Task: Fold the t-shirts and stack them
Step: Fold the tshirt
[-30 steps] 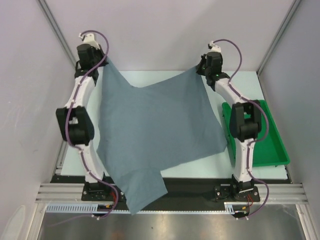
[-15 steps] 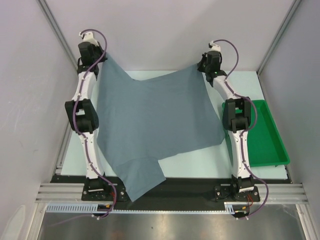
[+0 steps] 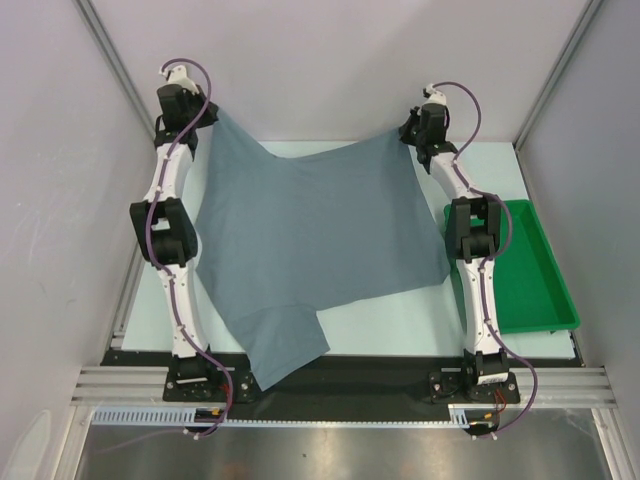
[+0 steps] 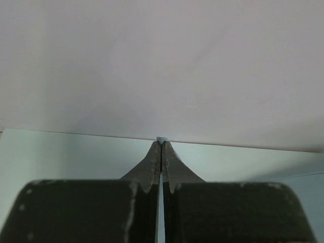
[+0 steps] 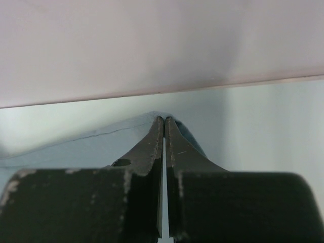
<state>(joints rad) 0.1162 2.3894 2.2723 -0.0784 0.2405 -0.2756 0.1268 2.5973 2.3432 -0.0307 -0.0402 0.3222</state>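
From above I see left tool point(image 3: 207, 113) and right tool point(image 3: 406, 138) pinching the shirt point(image 3: 310, 230) by its far corners; wrist views show only closed tips.

The t-shirt point(image 3: 310, 230) covers the table point(image 3: 400, 320) between the arms; a near strip beside the green tray point(image 3: 555, 300) lies open

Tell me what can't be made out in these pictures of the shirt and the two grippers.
- Top view: the t-shirt covers most of the table; its neck cannot be found among the folds.
- Top view: the right arm hides the left edge of the green tray.
- Left wrist view: the body of the left gripper blocks all but a sliver of cloth.
- Right wrist view: the fingers of the right gripper cover the pinched corner.
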